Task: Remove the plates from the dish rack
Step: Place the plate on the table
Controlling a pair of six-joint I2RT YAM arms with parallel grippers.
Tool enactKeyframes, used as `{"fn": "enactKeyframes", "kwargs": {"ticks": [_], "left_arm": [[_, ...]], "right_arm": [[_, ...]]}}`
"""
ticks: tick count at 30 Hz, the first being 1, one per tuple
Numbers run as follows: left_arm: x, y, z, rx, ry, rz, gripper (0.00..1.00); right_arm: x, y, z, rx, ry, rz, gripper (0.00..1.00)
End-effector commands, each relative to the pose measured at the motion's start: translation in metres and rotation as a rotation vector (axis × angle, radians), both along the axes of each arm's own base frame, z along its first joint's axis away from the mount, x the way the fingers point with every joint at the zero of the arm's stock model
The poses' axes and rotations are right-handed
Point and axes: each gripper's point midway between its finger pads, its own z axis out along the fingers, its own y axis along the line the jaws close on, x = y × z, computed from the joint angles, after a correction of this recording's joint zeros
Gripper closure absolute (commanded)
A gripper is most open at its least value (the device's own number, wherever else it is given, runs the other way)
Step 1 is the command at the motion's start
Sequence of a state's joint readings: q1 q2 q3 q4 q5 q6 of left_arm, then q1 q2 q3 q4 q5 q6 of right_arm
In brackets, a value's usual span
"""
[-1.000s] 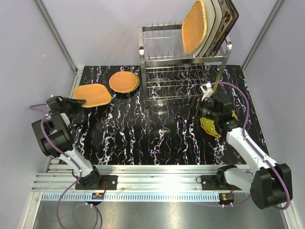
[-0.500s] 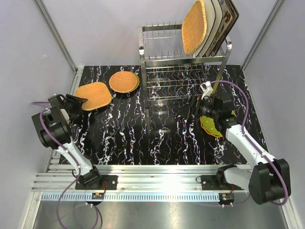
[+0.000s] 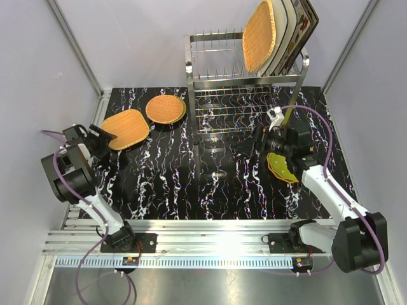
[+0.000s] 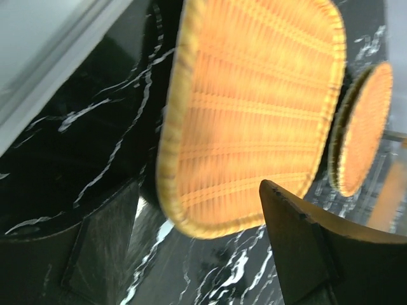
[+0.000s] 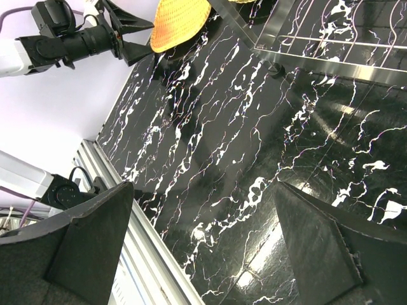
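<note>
A: The left end effector [image 3: 105, 135] has its jaws apart at the near rim of the squarish woven plate [image 3: 124, 126], which lies flat on the counter [image 3: 191, 184] at the far left. The wrist view is blurred, so whether a finger touches the rim cannot be told.

B: And the right end effector [image 3: 262, 143]?

A: Wide apart and holding nothing, high over the counter in front of the dish rack [image 3: 216, 82]. A lime-green plate [image 3: 283, 170] lies partly under that arm.

B: What is left in the rack?

A: A group of plates stands on edge at the right end of the top tier, leaning right. A woven orange plate [image 3: 259, 35] is in front, cream plates [image 3: 284, 32] are behind it, and a patterned plate [image 3: 306, 25] is at the back. A round woven plate [image 3: 166, 108] is already down beside the squarish one.

B: How would they handle?

A: The woven one looks light and stiff, and its ribbed weave should give the fingers some friction. The upper or front rim is the obvious place to pinch, lifting straight up out of the prongs. The cream ones look smooth and glazed, so probably heavier, slicker and breakable. They would need a deeper bite on the rim and a slow lift so the neighbours do not tip.

B: Any brand or writing?

A: None can be read. The back plate carries a print, but it is too small to make out lettering, and nothing on the arms or rack shows a label.
</note>
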State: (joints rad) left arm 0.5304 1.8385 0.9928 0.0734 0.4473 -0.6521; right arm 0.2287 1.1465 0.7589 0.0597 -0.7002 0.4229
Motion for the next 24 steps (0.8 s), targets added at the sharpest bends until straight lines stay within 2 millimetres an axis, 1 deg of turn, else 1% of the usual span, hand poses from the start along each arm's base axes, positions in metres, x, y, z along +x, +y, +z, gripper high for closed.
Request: {"fn": "enactKeyframes", "kwargs": {"ticks": [1,2,3,4,6,8,10,11,12,13,14,19,20,21,23,24], "left_arm": [[-0.009,0.014,0.014,0.121,0.020,0.000,0.20],[-0.009,0.015,0.017,0.132,0.016,0.002,0.20],[-0.014,0.013,0.014,0.130,0.037,0.001,0.20],[-0.015,0.015,0.020,0.147,0.027,-0.002,0.19],[-0.019,0.015,0.024,0.160,0.039,0.001,0.19],[-0.022,0.018,0.033,0.202,0.033,0.004,0.19],[-0.027,0.021,0.037,0.235,0.040,0.005,0.18],[-0.028,0.023,0.048,0.256,0.025,0.010,0.18],[-0.031,0.021,0.048,0.258,0.028,0.007,0.18],[-0.032,0.021,0.051,0.266,0.022,0.013,0.18],[-0.033,0.020,0.059,0.274,0.004,0.017,0.18],[-0.044,0.012,0.072,0.284,-0.028,0.014,0.18],[-0.046,0.010,0.075,0.286,-0.034,0.010,0.17],[-0.050,0.008,0.080,0.291,-0.045,0.010,0.17],[-0.054,0.003,0.086,0.296,-0.067,0.000,0.17],[-0.058,-0.001,0.084,0.288,-0.068,-0.007,0.17]], "right_arm": [[-0.001,0.000,0.025,0.009,-0.084,0.022,0.00],[-0.002,0.000,0.026,0.008,-0.088,0.025,0.00],[-0.002,0.000,0.029,0.008,-0.094,0.027,0.00],[-0.003,0.000,0.030,0.005,-0.102,0.030,0.00],[-0.004,0.000,0.034,-0.002,-0.114,0.036,0.00],[-0.006,-0.001,0.037,-0.015,-0.135,0.045,0.00],[-0.007,-0.001,0.041,-0.029,-0.164,0.055,0.00],[-0.010,-0.002,0.040,-0.036,-0.151,0.059,0.00],[-0.011,-0.003,0.040,-0.044,-0.150,0.063,0.00],[-0.012,-0.003,0.042,-0.053,-0.169,0.070,0.00],[-0.012,-0.004,0.044,-0.058,-0.178,0.071,0.00],[-0.017,-0.005,0.055,-0.112,-0.245,0.114,0.00],[-0.020,-0.006,0.052,-0.125,-0.234,0.125,0.00],[-0.019,-0.006,0.059,-0.135,-0.256,0.130,0.00],[-0.020,-0.008,0.062,-0.167,-0.293,0.152,0.00],[-0.021,-0.008,0.066,-0.178,-0.299,0.160,0.00]]}}
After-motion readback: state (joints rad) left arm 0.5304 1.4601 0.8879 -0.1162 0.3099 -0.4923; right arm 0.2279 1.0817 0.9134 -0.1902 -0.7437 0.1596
